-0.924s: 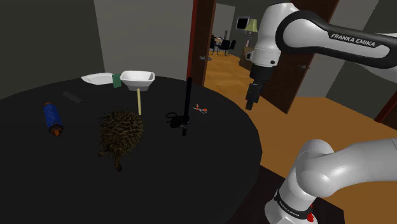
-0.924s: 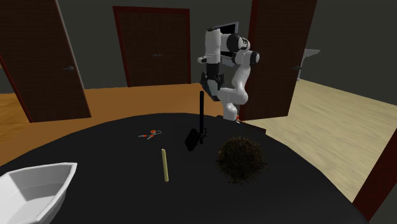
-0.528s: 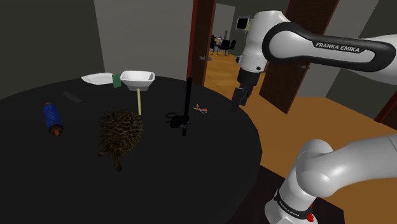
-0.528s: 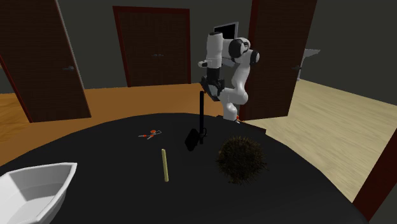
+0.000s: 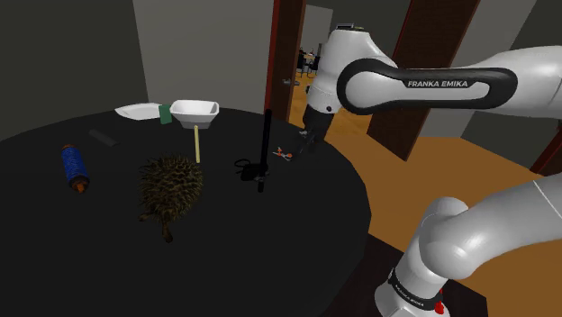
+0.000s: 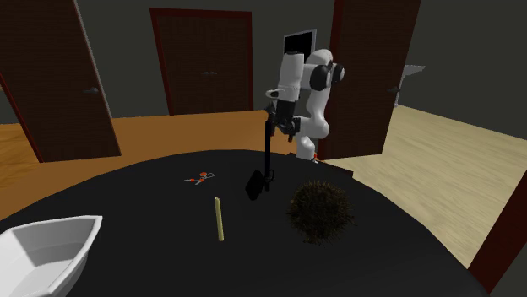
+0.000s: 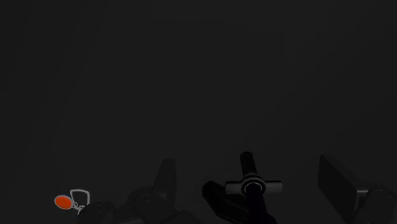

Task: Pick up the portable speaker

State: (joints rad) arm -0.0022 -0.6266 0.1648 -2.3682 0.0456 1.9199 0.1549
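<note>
The portable speaker looks to be the black thing with the tall pole, standing on the round black table (image 5: 297, 234). My gripper (image 5: 306, 144) hangs over the table's far right rim, close to the speaker, and stands open with nothing between its fingers. In the second exterior view the gripper (image 6: 274, 128) is just behind the top of the tall black pole (image 6: 267, 156). In the wrist view the gripper (image 7: 249, 167) looks down on that pole (image 7: 252, 186), whose top shows between the two fingers.
The black pole (image 5: 264, 149) stands upright mid-table with a black box (image 6: 253, 184) at its foot. A blue cylinder with an orange end, a spiky brown ball (image 5: 169, 185), a pale stick (image 5: 196, 144), a white bowl, a flat white blade-like thing with a green end, a dark flat piece (image 5: 102, 137) and a small orange item (image 5: 285, 155) share the table.
The arm has swung toward the shoulder view's left and dropped, carrying the gripper from beyond the table's edge to above its rim near the orange item. The things on the table have not moved.
</note>
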